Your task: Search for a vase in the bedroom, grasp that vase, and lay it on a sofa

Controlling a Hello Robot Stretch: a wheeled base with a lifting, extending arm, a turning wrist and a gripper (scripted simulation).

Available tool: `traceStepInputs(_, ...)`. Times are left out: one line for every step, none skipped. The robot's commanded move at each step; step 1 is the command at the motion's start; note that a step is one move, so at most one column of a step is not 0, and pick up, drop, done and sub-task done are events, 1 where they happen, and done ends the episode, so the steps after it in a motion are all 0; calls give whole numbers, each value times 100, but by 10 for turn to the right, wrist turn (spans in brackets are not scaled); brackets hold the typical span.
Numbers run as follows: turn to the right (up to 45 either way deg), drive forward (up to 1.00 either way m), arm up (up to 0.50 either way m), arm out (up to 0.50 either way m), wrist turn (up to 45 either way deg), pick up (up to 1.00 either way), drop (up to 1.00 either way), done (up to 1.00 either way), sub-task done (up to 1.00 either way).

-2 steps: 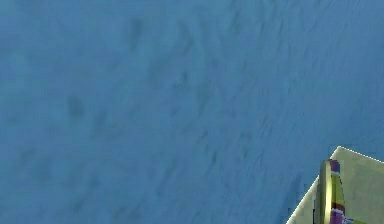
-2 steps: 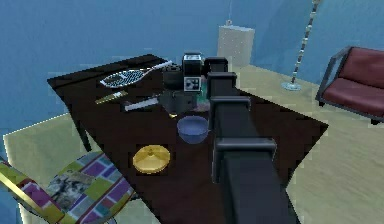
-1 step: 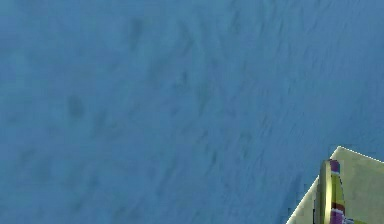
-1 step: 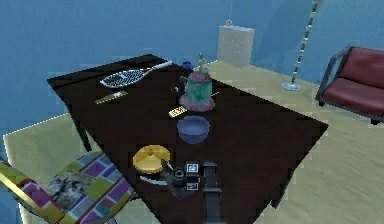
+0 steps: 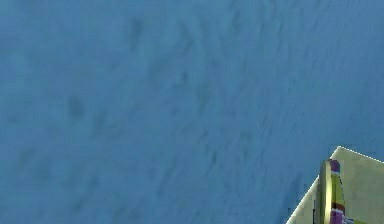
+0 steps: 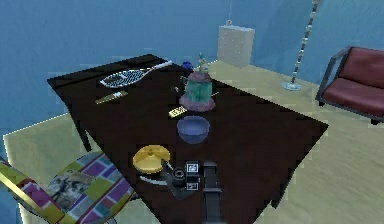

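A patchwork chair (image 6: 75, 190) sits at the left corner of the dark table (image 6: 260, 140). Near the front edge the gripper (image 6: 165, 177) lies by a yellow disc (image 6: 150, 156), so its state, and whether it holds anything, cannot be told. Just right, past a blue bowl (image 6: 193, 128), the teal-and-pink vase (image 6: 199, 92) stands upright mid-table.

Table (image 6: 270, 135): dark wood, smooth w/ slight sheen. Wall (image 5: 150, 100): matt blue, mottled. Chair seat (image 6: 85, 190): patchwork cloth. Armchair (image 6: 358, 92): red upholstery, matt. Floor (image 6: 340, 175): pale wood.
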Motion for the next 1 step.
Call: traceStepInputs(0,0,10,0,0,0,0,0,0)
